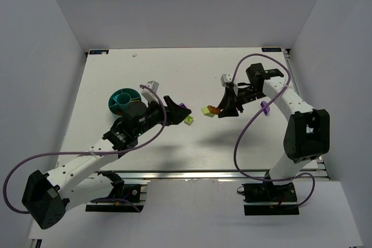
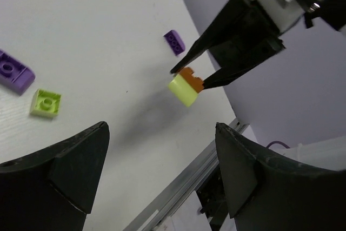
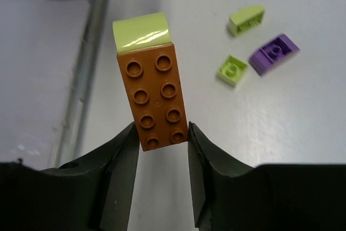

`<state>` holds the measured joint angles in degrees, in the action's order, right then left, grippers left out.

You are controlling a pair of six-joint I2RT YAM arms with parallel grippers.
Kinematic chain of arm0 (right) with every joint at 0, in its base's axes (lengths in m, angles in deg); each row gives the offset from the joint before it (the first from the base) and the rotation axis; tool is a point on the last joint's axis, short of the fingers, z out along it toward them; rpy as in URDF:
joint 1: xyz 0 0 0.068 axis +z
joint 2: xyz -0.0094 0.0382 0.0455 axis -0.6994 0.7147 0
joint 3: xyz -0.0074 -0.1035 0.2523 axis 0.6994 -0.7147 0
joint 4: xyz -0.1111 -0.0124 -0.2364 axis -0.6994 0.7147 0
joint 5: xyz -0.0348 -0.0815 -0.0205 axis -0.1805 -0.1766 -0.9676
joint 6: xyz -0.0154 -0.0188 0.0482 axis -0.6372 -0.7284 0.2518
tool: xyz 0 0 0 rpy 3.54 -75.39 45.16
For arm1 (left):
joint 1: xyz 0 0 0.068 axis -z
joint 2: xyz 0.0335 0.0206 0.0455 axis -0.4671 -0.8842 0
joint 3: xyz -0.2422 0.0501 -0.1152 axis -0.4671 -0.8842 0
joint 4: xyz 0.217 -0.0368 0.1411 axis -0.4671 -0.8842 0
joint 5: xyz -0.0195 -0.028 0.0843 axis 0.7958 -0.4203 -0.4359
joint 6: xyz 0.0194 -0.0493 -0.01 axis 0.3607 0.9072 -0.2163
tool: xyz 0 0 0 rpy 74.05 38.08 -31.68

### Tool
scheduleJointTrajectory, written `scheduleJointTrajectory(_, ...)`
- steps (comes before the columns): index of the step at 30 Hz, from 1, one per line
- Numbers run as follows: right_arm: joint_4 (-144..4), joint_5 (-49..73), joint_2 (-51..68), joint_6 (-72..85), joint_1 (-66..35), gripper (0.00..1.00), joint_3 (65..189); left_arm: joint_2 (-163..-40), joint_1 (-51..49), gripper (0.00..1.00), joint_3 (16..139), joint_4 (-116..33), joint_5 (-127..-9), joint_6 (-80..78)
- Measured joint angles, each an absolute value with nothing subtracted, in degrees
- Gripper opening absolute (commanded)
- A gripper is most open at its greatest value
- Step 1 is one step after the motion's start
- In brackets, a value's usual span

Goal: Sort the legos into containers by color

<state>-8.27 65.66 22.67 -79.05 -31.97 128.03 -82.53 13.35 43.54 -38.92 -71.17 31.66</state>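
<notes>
My right gripper [image 3: 161, 133] is shut on a brown studded brick [image 3: 155, 96] and holds it above the table. A lime green curved brick [image 3: 141, 32] is stuck to the brown brick's far end. In the top view the right gripper [image 1: 224, 110] holds this pair [image 1: 209, 110] at mid-table. My left gripper [image 1: 176, 110] is open and empty, just left of them, with its fingers [image 2: 81, 155] wide apart. The teal bowl [image 1: 114, 98] stands behind the left gripper. A purple brick [image 1: 185, 108] and a lime brick [image 1: 188, 121] lie beside the left gripper.
On the table lie a purple brick [image 3: 274, 53], two lime bricks [image 3: 232, 70] [image 3: 246, 19], and a further small purple brick [image 2: 174, 41]. The table's metal front rail [image 2: 189, 177] is near. Grey walls enclose the sides.
</notes>
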Motion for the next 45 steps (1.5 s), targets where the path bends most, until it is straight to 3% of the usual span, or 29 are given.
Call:
scheduleJointTrajectory(8,-23.5,76.0,21.4,-43.9,-26.9,0.0,125.4,-81.9,13.5,0.9,43.5,-30.4,-67.2,27.6)
scheduleJointTrajectory(17,-39.7,80.5,19.7,-20.3,-23.0,0.0,123.1,-84.4,13.6,0.89,43.0,-25.7,-65.5,27.2)
scheduleJointTrajectory(21,-45.5,81.6,18.7,-13.6,-22.5,0.0,122.7,-85.1,13.6,0.87,43.0,-25.4,-65.4,27.0)
scheduleJointTrajectory(26,-50.2,82.6,17.8,-8.9,-21.9,0.0,122.3,-85.9,13.6,0.74,43.0,-25.2,-65.2,27.0)
scheduleJointTrajectory(33,-51.9,83.2,17.6,-6.5,-21.2,0.0,121.6,-86.6,13.6,0.67,43.0,-23.1,-64.9,27.6)
scheduleJointTrajectory(34,-52.1,83.3,17.6,-6.5,-21.0,0.0,121.6,-86.6,13.6,0.65,43.0,-22.6,-64.9,27.7)
scheduleJointTrajectory(38,-52.6,83.2,17.6,-6.1,-20.6,0.0,121.6,-86.5,13.6,0.36,43.0,-21.1,-64.2,28.2)
scheduleJointTrajectory(39,-52.6,83.2,17.5,-5.7,-20.6,0.0,121.6,-86.5,13.7,0.22,43.0,-21.0,-64.1,27.9)
scheduleJointTrajectory(42,-53.5,83.3,17.5,-4.8,-20.6,0.0,121.5,-86.4,13.7,0.03,43.0,-21.0,-63.9,27.9)
scheduleJointTrajectory(45,-54.5,83.3,17.5,-4.3,-20.5,0.0,121.5,-85.1,13.7,0.0,43.0,-22.6,-64.6,27.5)
